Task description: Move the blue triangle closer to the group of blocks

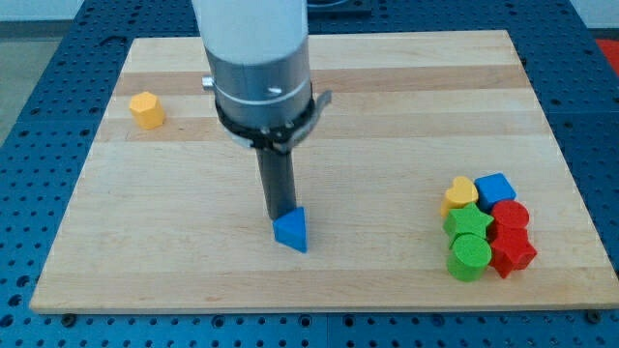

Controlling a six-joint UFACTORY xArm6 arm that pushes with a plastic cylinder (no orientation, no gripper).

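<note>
In the camera view, my tip (281,215) sits against the upper left side of the blue triangle (291,231), low in the frame's centre; there is no hand on this rig, only the rod, so nothing is clasped. The group lies at the lower right: a yellow heart (461,193), a blue cube (495,188), a green star (468,223), a green cylinder (468,258) and two red blocks (511,233). To push well, I judge the tip should go to the triangle's left face and drive rightward, keeping the line through its middle so it does not spin off. The worktop (387,87) between triangle and group is bare; the bottom edge lies near. A yellow block (147,109) rests at upper left, well apart.
</note>
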